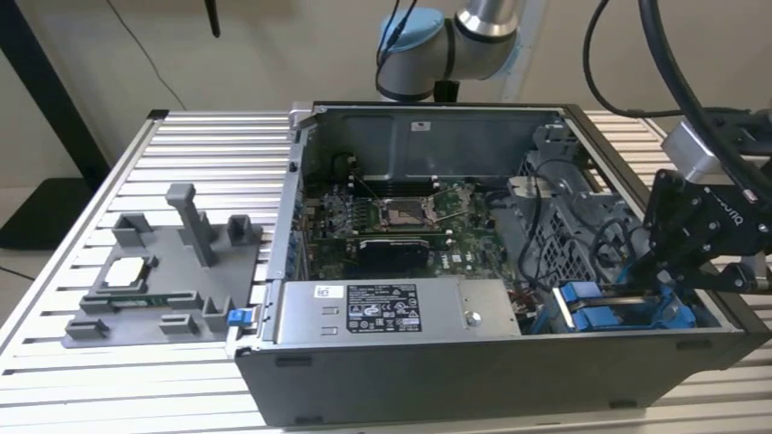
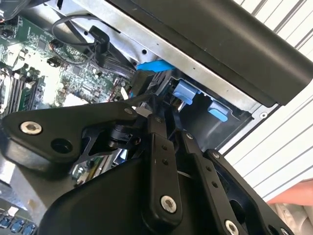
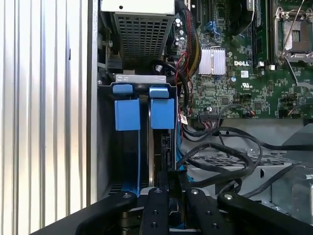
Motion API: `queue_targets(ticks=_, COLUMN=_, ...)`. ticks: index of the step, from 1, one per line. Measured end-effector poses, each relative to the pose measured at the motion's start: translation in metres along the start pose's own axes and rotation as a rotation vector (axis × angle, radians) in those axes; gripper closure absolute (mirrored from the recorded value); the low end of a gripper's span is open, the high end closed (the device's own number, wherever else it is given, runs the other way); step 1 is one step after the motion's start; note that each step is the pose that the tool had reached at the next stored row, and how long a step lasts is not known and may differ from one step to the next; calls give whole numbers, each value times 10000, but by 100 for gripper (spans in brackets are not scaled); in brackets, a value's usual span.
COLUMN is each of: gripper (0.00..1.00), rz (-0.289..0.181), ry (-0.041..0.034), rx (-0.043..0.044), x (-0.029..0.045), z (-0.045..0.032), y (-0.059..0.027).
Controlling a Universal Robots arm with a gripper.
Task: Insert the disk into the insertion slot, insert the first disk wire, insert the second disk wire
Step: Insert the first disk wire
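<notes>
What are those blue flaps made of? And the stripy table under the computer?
The blue flaps look like plastic: bright even colour, smooth moulded shape, soft sheen. The stripy table looks like bare metal, perhaps aluminium: silvery ribbed slats with a dull shine.

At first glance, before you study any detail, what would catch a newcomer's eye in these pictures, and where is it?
The open computer case on the slatted table draws the eye first, its green motherboard bare in the middle. Then the bright blue plastic pieces stand out in the case's corner at the exterior view's lower right, where the black claw reaches in.
</notes>
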State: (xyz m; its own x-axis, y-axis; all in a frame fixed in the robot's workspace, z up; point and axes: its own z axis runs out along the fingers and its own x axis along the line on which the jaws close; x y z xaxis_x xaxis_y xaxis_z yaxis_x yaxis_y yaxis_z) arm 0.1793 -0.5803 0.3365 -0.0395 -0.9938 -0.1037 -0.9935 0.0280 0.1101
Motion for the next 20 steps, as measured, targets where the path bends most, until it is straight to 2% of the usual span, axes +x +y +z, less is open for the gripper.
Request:
queue_targets(ticks=4, gripper=100, rz=17, ry=10, rx=26, x=4, z=39, y=-3)
queue_targets(ticks=5, gripper=0, rz=15, ry=0, rx=27, x=4, z=45, y=-3)
queue_targets(ticks=9, gripper=0, rz=14, ry=-6, rx=27, x=5, z=44, y=-3)
queue_targets(ticks=12, gripper=0, rz=16, ry=-3, rx=21, x=1, z=9, y=1)
queue_targets(ticks=14, gripper=0, rz=17, ry=-3, rx=20, x=-3, z=-33, y=6)
queue_targets(ticks=17, gripper=0, rz=17, ry=-2, rx=20, x=-17, z=-152, y=19)
queue_targets(ticks=20, gripper=0, rz=19, ry=1, rx=21, x=-27, z=-231, y=28)
